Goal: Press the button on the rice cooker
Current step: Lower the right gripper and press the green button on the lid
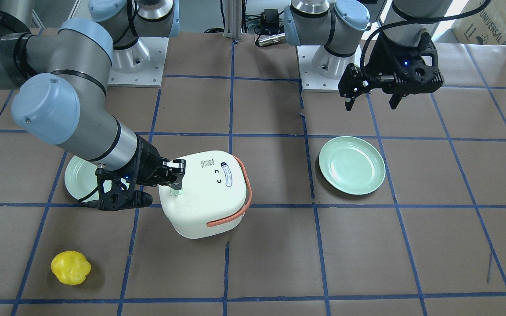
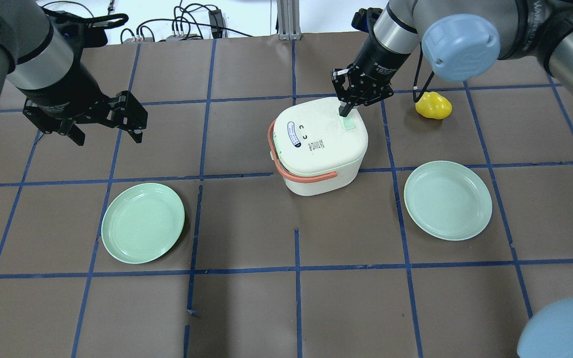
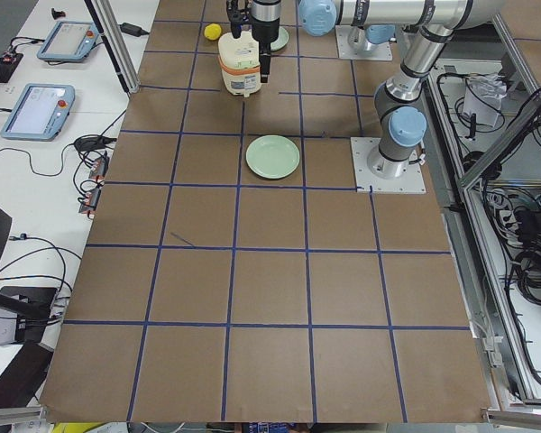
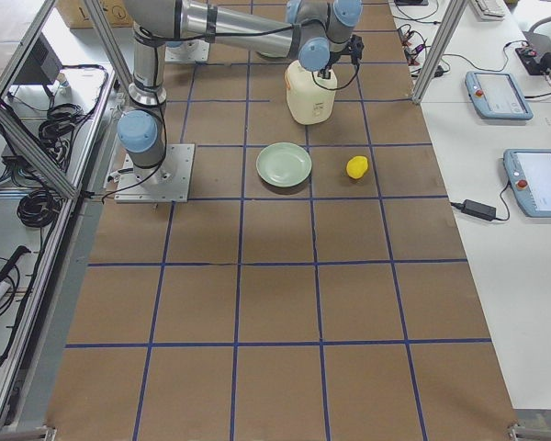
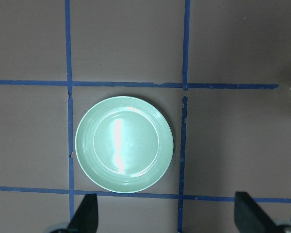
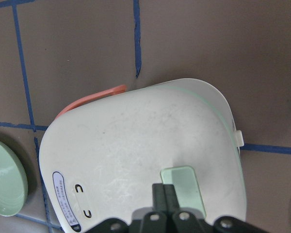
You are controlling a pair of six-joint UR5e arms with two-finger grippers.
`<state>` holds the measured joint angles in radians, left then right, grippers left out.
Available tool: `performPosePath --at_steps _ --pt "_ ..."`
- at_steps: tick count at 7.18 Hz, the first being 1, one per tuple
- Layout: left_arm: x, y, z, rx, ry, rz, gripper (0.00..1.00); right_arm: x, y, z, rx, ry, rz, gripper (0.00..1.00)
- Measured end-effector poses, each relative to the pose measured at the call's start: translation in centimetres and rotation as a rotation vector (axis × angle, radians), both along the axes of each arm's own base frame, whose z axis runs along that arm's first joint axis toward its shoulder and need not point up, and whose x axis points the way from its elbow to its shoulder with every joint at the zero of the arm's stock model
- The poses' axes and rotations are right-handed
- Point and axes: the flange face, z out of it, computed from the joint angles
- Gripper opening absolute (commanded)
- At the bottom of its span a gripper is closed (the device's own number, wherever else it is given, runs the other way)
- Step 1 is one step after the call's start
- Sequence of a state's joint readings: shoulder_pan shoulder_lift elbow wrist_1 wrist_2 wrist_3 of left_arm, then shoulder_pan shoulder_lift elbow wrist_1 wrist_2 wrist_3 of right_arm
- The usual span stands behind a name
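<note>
The white rice cooker (image 2: 316,144) with an orange handle stands mid-table; it also shows in the front view (image 1: 204,193) and the right wrist view (image 6: 136,160). Its pale green button (image 2: 348,121) sits on the lid's far right edge. My right gripper (image 2: 345,107) is shut, its fingertips together and pointing down onto the button (image 6: 184,187); in the front view the gripper (image 1: 176,182) touches the button (image 1: 175,191). My left gripper (image 2: 107,135) is open and empty, held above the table on the left, over a green plate (image 5: 123,143).
One pale green plate (image 2: 143,222) lies at the left front and another (image 2: 447,200) at the right of the cooker. A yellow bell pepper (image 2: 433,105) lies just right of my right wrist. Blue tape lines cross the brown table.
</note>
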<state>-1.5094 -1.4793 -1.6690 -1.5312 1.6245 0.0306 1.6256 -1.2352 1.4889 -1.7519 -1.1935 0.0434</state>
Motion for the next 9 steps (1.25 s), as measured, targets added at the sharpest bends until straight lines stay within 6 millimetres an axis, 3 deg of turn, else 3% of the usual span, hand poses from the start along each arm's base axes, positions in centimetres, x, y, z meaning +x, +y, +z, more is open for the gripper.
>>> performPosePath --at_steps 9 --pt "0.0 -0.03 -0.04 0.001 0.0 0.0 1.0 -0.63 -0.17 -1.1 0.014 0.001 0.005 0.05"
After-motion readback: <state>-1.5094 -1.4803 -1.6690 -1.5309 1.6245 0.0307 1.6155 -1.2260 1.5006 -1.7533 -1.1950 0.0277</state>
